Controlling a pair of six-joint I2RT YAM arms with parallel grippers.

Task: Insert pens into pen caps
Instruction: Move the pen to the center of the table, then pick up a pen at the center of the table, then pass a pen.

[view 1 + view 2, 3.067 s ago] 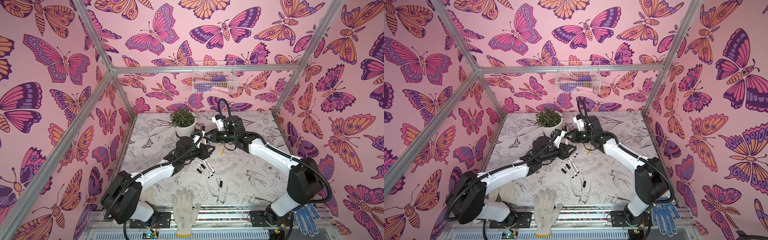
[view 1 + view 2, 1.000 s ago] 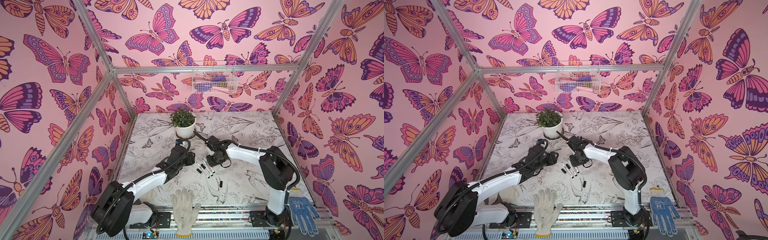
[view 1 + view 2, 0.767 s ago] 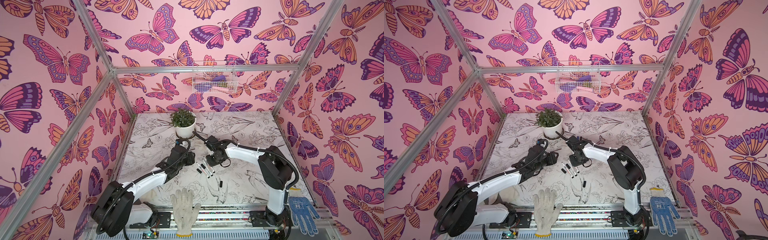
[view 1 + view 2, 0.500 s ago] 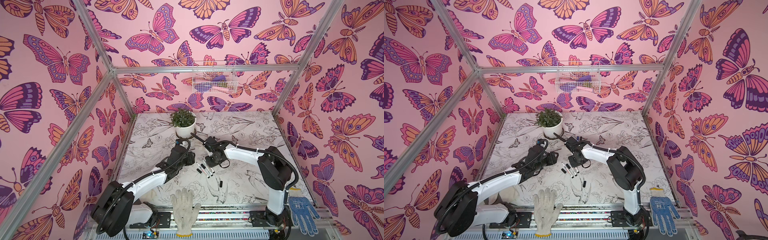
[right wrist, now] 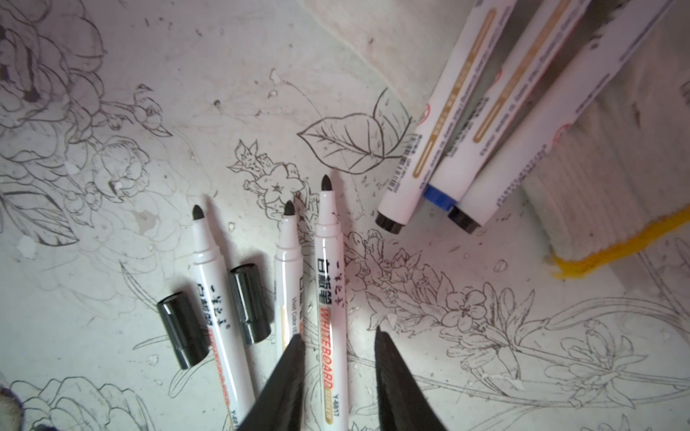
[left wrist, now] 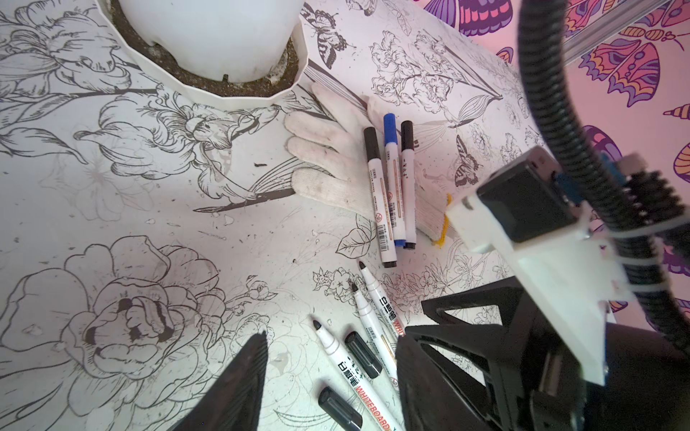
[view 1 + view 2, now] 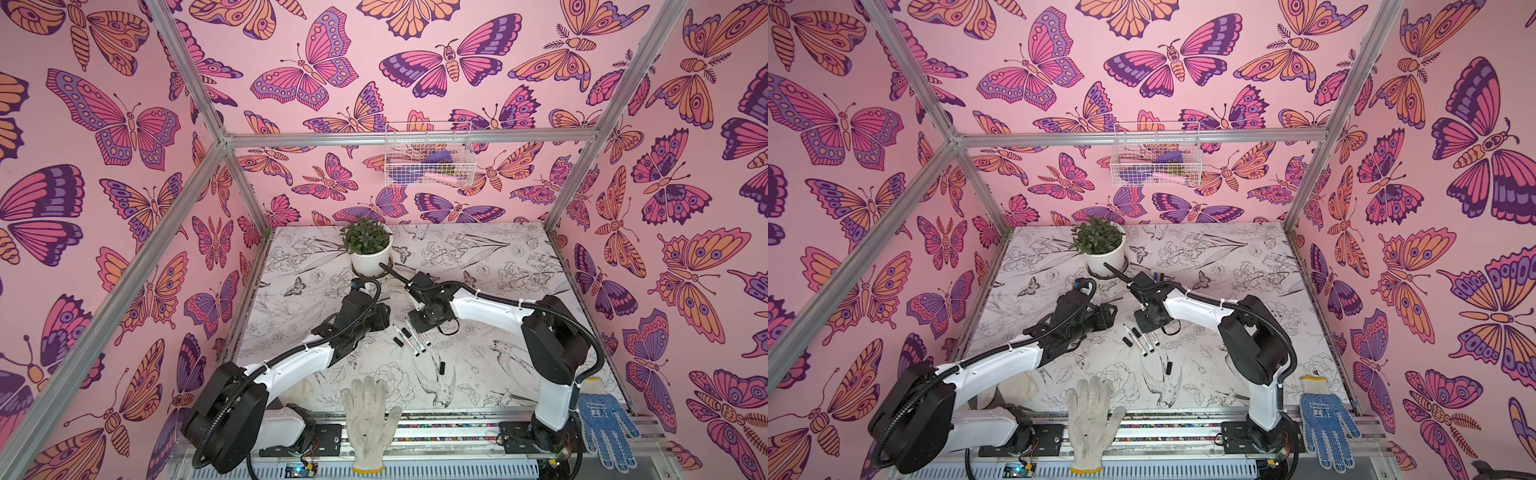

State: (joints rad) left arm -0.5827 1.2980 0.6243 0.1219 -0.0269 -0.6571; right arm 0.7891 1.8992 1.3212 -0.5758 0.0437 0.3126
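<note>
Right wrist view shows the right jaws parted, straddling one uncapped pen point(image 5: 330, 283).

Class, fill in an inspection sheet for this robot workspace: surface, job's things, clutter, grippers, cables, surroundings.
Surface: table with a black-and-white flower print, speckled with dirt.
Job's things: three uncapped pens side by side; two loose black caps beside them; a third cap lying apart; three capped pens on a soiled white glove.
Clutter: potted plant; second white glove and blue dotted glove at the front rail.
Grippers: right gripper open, astride one uncapped pen; left gripper open, holding nothing.
Cables: black conduit tied along each arm; none on the pens.
Surroundings: butterfly walls, aluminium frame, wire basket.
</note>
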